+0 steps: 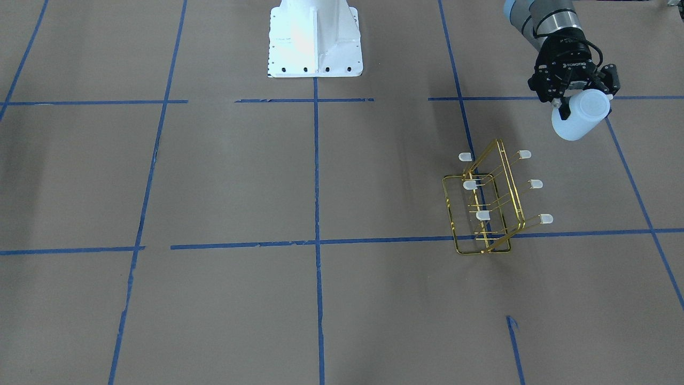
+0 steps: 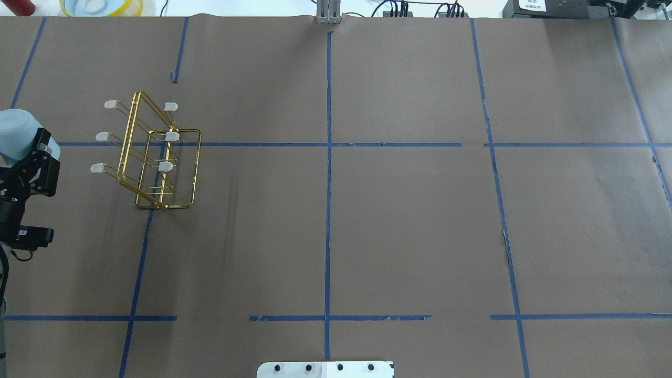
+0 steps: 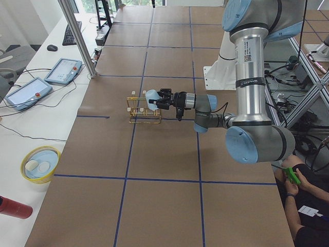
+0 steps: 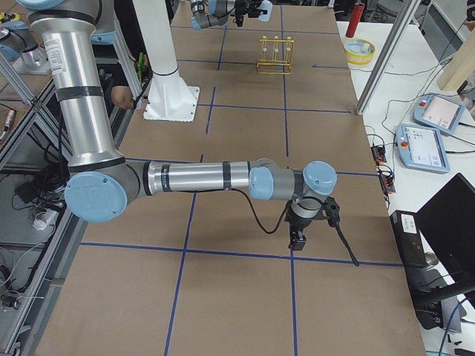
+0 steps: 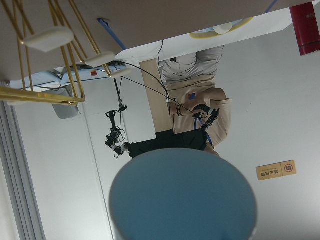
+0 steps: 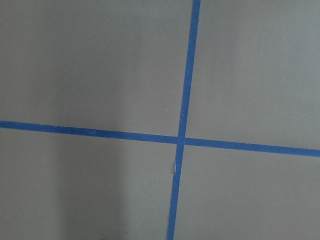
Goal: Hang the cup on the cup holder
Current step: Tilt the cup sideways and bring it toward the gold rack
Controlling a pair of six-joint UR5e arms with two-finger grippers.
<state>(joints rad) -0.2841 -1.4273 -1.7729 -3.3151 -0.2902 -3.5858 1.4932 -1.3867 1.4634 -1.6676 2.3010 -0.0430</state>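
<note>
Carry phase: left gripper (image 1: 582, 100) pinches cup (image 1: 580, 122), aloft near cup holder (image 1: 483, 215), apart from it. Next: probably seat cup mouth over one prong (image 1: 524, 154). Right gripper (image 4: 297, 241): open, empty.

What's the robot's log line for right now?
left gripper: holds cup | cup: in air beside rack, not hung | right gripper: open, empty

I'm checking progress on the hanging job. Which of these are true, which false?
1. The left gripper grips the pale blue-white plastic cup. True.
2. The cup hangs on the gold wire cup holder. False: it is held in the air, clear of it; all six whitish caps are bare.
3. The cup holder stands on the brown paper-covered table. True.
4. The right gripper hovers beside the cup holder. False: it is at the table's opposite end.
</note>
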